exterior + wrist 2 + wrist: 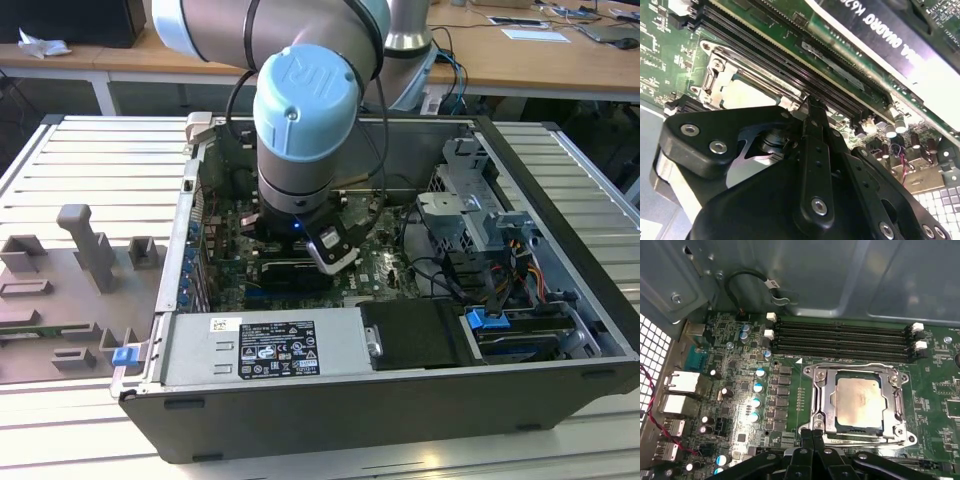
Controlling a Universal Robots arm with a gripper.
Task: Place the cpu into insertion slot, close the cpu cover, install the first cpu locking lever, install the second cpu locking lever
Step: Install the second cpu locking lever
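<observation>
1. The cpu (858, 399), a pale square chip with a tarnished metal face, sits in the insertion slot (820, 407) on the green board, with the silvery cpu cover (897, 402) framing it.
2. The fingers (812, 436) are pressed together, holding nothing, just beside the socket's edge.
3. The gripper body hides the socket's near rim; print on the long black card (890, 35) is cut off.

Even room light in the exterior view, and the arm (300, 130) drops shade over the board (370, 265) inside the case (400, 400). In the first wrist view the cpu (857, 400) is sharp, its pale face glowing softly, glare glinting off the cover (822, 400). In the second wrist view the gripper (810, 107) looms dark and soft-edged; the cpu (747, 92) behind washes out bright.
</observation>
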